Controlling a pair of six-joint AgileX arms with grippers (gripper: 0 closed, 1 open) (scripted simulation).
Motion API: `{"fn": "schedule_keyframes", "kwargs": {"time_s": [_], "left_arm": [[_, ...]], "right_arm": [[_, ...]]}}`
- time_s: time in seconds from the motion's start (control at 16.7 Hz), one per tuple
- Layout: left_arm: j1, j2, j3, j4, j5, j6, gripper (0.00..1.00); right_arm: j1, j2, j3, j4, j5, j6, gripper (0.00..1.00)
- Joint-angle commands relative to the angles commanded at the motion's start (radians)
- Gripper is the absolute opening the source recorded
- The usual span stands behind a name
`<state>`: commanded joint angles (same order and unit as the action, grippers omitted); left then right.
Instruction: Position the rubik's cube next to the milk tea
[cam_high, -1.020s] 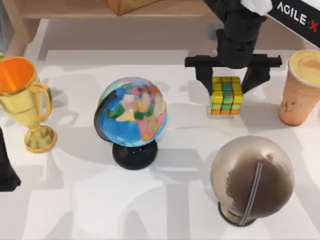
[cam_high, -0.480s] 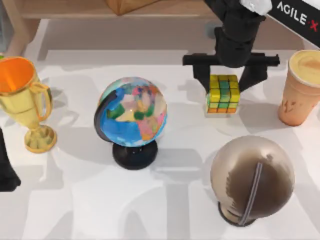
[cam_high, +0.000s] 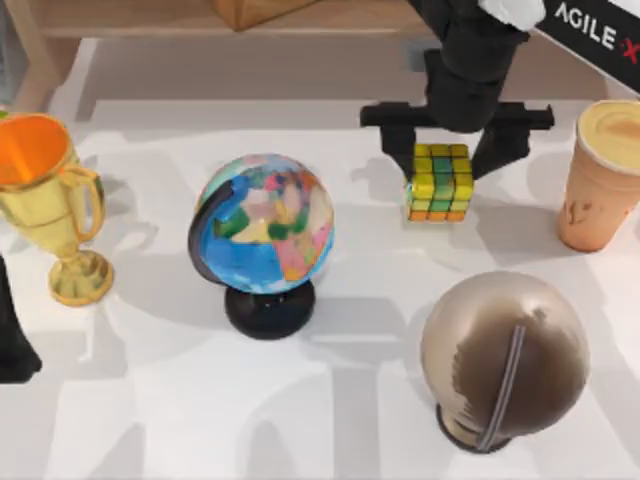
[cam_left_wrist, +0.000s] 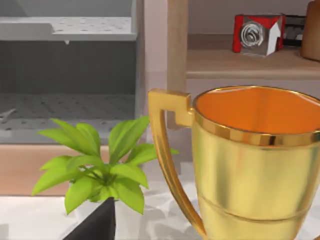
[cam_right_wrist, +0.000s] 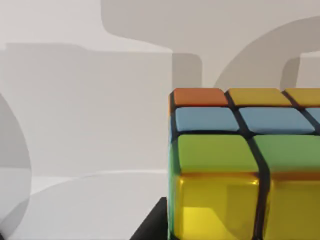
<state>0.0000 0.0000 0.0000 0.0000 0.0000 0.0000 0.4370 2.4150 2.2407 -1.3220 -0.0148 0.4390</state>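
The rubik's cube (cam_high: 438, 182), with yellow, green and orange squares in a black grid, sits at the back of the table right of the middle. My right gripper (cam_high: 445, 165) reaches down from the back edge with a black finger on each side of the cube, shut on it. The right wrist view has the cube (cam_right_wrist: 240, 165) very close over the white table. The milk tea (cam_high: 602, 175), a tan cup with a creamy top, stands at the far right, apart from the cube. My left arm (cam_high: 14, 335) is parked at the left edge.
A coloured globe (cam_high: 265, 230) on a black base stands left of the cube. In front of the cube is a brown sphere (cam_high: 503, 355) on a stand. A gold trophy (cam_high: 45, 200) is at the left, with a small green plant (cam_left_wrist: 100, 170) behind it.
My right gripper and the rubik's cube have shifted together a little to the left and toward the back. Everything else is still.
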Motion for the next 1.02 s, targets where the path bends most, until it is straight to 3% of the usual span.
{"fn": "schedule_keyframes", "kwargs": {"time_s": [0.6,1.02], "left_arm": [[0.0,0.0,0.0,0.0,0.0,0.0,1.0],[0.0,0.0,0.0,0.0,0.0,0.0,1.0]], "right_arm": [[-0.02,0.03,-0.053,0.014,0.009,0.0,0.0],[-0.02,0.03,-0.053,0.014,0.009,0.0,0.53]]}}
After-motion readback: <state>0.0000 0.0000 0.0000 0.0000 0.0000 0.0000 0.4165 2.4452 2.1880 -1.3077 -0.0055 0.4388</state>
